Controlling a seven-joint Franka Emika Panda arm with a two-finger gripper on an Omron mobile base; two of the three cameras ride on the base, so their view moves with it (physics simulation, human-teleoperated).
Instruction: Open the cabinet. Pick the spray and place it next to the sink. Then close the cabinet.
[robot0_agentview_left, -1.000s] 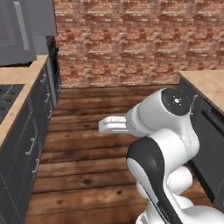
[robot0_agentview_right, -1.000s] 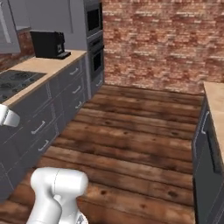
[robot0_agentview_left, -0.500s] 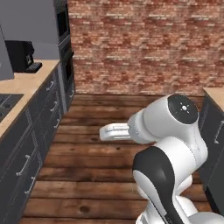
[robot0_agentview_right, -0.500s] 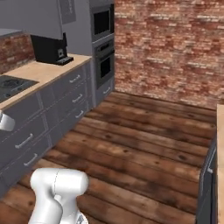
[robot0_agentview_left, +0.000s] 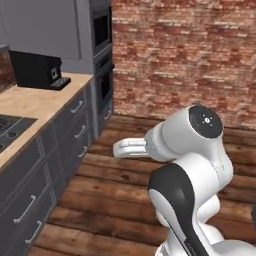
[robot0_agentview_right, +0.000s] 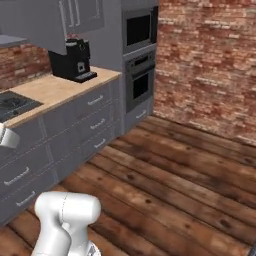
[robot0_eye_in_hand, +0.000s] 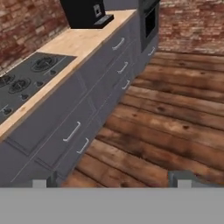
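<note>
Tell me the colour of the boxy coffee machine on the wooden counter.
Black; the boxy coffee machine shows best in the right base view.

cabinet — dark-grey wall unit, upper left of right base view, doors open, two vertical silver bar handles side by side.

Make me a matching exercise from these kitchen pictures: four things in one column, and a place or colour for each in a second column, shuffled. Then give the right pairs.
Things:
1. coffee machine
2. cooktop
3. built-in ovens
4. floor

Descriptions:
A. dark wooden planks
B. set flat into the wooden counter
C. stacked in the tall grey unit beside the brick wall
D. black, standing on the counter

Pairs: 1-D, 2-B, 3-C, 4-A
</note>
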